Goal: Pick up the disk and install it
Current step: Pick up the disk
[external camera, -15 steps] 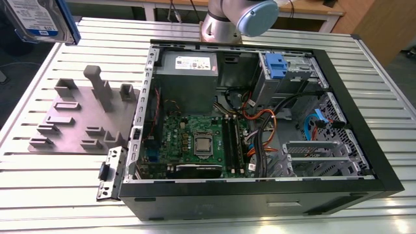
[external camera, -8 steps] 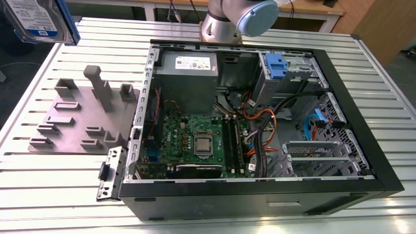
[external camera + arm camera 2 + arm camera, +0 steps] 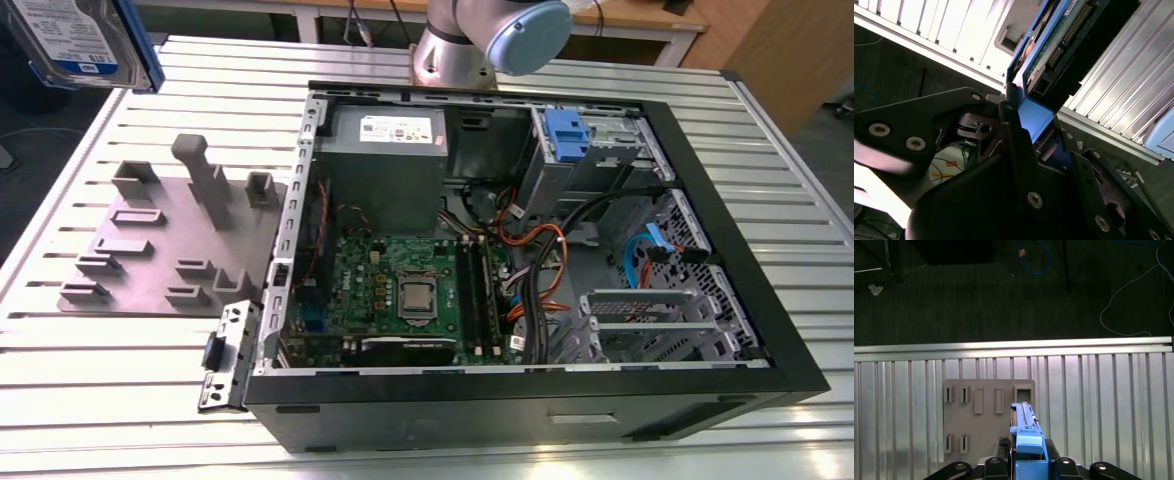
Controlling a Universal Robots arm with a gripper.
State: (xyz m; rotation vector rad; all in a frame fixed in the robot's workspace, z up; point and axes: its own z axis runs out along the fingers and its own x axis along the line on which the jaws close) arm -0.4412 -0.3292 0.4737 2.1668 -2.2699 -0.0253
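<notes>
The disk point(image 3: 78, 40) hangs in the air above the table's far corner at the exterior view's left, its blue-and-white label facing the camera and a blue frame along its edge. In the first wrist view it stands edge-on as a blue-framed slab point(image 3: 1025, 432) over the grey holder plate point(image 3: 989, 415). My gripper point(image 3: 1028, 466) is shut on the disk's blue frame, one black finger point(image 3: 996, 465) on each side. The second wrist view shows the same grip point(image 3: 1038, 134), with the disk's point(image 3: 1059, 42) circuit side and connector visible.
An open computer case point(image 3: 747, 300) lies on the slatted aluminium table point(image 3: 107, 380), with a motherboard, cables, a grey power supply box point(image 3: 380, 150) and a blue clip point(image 3: 567, 135) in the drive bay. The grey holder plate point(image 3: 160, 240) has upright posts. The arm's base point(image 3: 461, 45) stands behind the case.
</notes>
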